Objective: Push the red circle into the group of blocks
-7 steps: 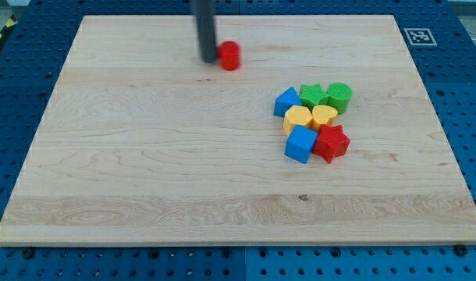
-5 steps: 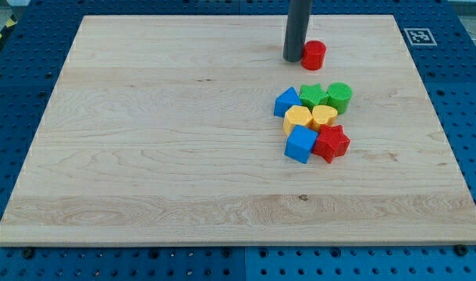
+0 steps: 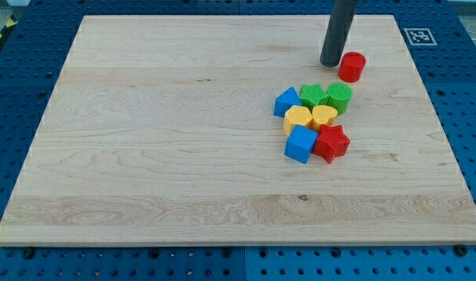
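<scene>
The red circle (image 3: 351,67) lies near the view's top right on the wooden board (image 3: 144,156). My tip (image 3: 330,62) stands just to its left, touching or nearly touching it. The group of blocks sits below and slightly left of the red circle: a blue triangle-like block (image 3: 285,101), a green star (image 3: 312,95), a green circle (image 3: 339,97), two yellow blocks (image 3: 298,118) (image 3: 325,116), a blue cube (image 3: 301,144) and a red star (image 3: 332,143). A small gap separates the red circle from the green circle.
A fiducial marker (image 3: 419,36) sits beyond the board's top right corner. The board rests on a blue perforated table (image 3: 472,94).
My tip has swept to the view's right along the top of the board, pushing the red circle right and slightly down, closer to the group.
</scene>
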